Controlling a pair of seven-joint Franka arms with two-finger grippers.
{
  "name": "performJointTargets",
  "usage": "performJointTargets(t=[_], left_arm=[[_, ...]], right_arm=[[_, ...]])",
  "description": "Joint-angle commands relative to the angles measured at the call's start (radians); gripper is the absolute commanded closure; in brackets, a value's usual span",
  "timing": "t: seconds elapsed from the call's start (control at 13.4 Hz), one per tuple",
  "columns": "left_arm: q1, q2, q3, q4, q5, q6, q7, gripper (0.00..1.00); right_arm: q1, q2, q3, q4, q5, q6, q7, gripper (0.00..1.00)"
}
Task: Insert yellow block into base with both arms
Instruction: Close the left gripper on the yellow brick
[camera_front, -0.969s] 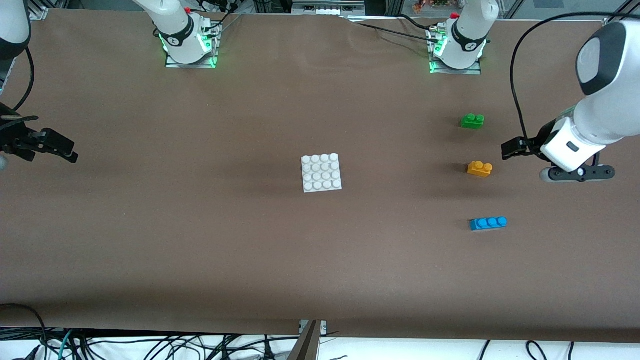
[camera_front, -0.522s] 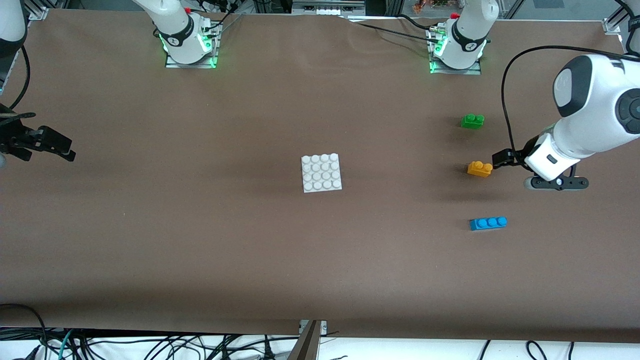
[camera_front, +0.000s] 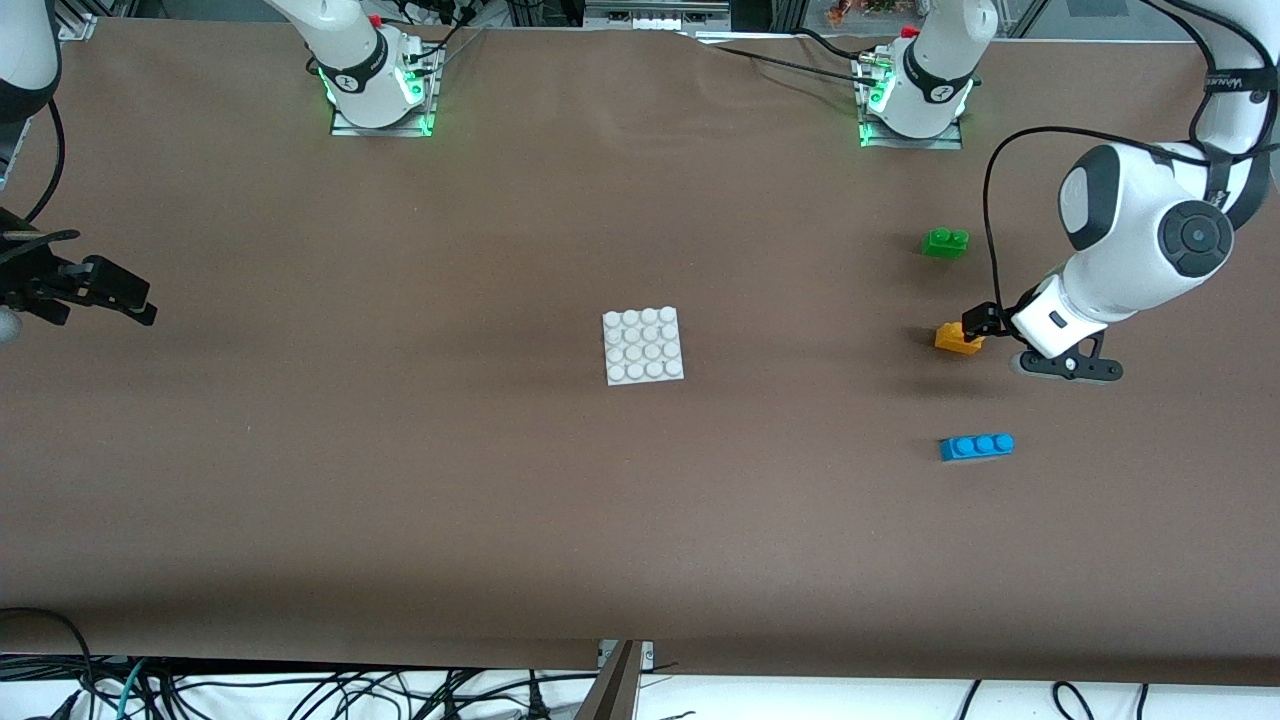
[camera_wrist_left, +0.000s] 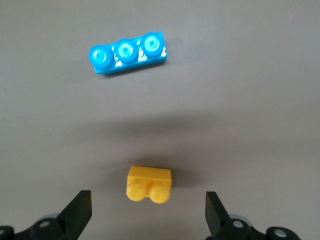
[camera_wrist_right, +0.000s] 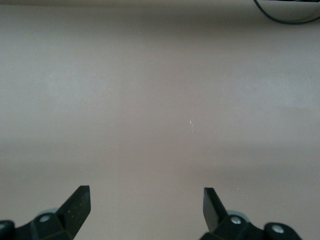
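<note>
left gripper (camera_wrist_left: 146, 212), jaws wide, hangs over the yellow block (camera_wrist_left: 148, 183); centre it, descend, grip the short ends. right gripper (camera_wrist_right: 145, 207) waits open, far from the base (camera_front: 643, 345).

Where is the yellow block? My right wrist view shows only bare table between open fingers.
Observer: Toward the left arm's end of the table, the yellow block lies between the green brick and the blue brick.
Operator: Is it gripped?
Observer: No. The left gripper is open over it, fingers apart from its sides.
Operator: And the base?
Observer: The base sits mid-table, studs bare; the right gripper waits over the right arm's end.
</note>
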Motion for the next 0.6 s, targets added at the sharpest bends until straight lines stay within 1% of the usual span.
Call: performJointTargets(t=[0.0, 0.22, 0.37, 0.52], left_arm=[[0.016, 0.034, 0.003, -0.029, -0.053, 0.039, 0.071, 0.00], [0.016, 0.087, 0.003, -0.033, -0.054, 0.054, 0.071, 0.00], [0.016, 0.107, 0.003, -0.071, -0.054, 0.119, 0.083, 0.00], [0.016, 0.130, 0.003, -0.085, -0.053, 0.142, 0.083, 0.00]], right_arm=[[-0.008, 0.008, 0.012, 0.026, -0.011, -0.019, -0.012, 0.00], [-0.008, 0.009, 0.012, 0.026, -0.009, -0.016, -0.012, 0.00], [-0.008, 0.014, 0.011, 0.026, -0.011, -0.016, -0.012, 0.00], [-0.008, 0.022, 0.011, 0.034, -0.011, -0.016, -0.012, 0.00]])
